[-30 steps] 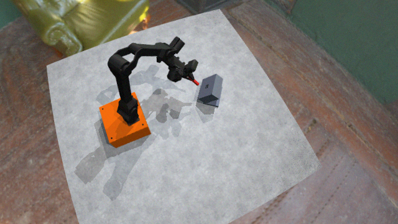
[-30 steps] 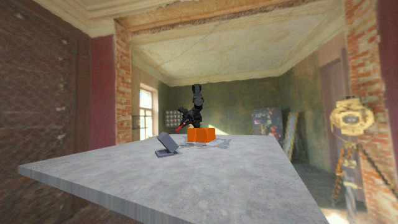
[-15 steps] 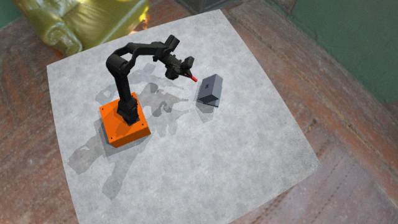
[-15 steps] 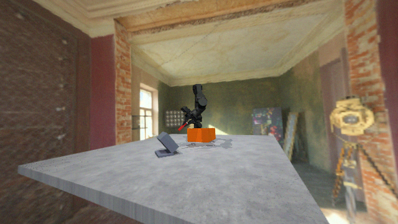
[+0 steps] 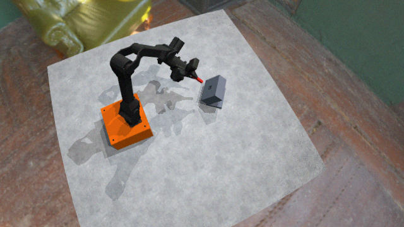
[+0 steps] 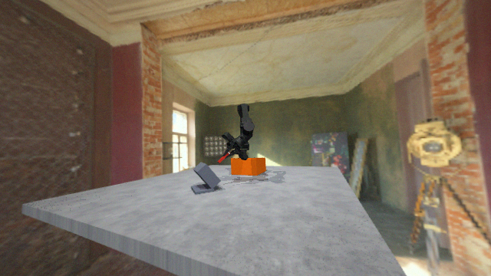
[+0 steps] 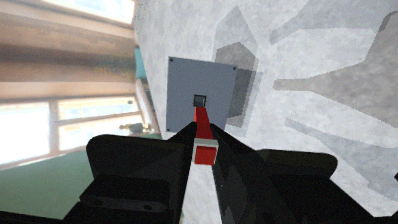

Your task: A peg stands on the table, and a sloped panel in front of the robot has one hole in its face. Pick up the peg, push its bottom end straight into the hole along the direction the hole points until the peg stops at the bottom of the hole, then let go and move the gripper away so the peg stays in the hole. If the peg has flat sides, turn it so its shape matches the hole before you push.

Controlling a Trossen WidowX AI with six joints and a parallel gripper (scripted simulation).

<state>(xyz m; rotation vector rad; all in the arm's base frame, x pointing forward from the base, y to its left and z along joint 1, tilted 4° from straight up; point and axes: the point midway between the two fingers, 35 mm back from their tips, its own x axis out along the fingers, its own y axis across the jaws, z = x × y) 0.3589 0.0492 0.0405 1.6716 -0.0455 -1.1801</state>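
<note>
Peg: red, slender, square in cross-section with flat sides; its near end face shows a pale rim around a red square in the wrist view. Location: off the desk, clamped between the two black fingers of the end effector, which is closed on the peg's upper portion. The free lower end projects forward and slants downward toward the panel; in the top view only a short red tip shows beyond the black fingers.

Ordered left to right in the top view:
- Orange base block, sitting on the grey mottled desk, carrying the black arm.
- Arm, rising from the base, bending at the elbow and reaching rightward.
- End effector, at the arm's far end, angled down.
- Peg tip, just short of the panel, with a small gap visible between them.
- Sloped panel: grey-blue block on a flat foot, its face tilted toward the robot.

Hole: small, dark, square, set in the middle of the panel face. In the wrist view the peg's far end lines up directly beneath the hole, its tip appearing at the hole's lower edge; whether it has entered cannot be told. Four small dark dots mark the face's corners.
</note>
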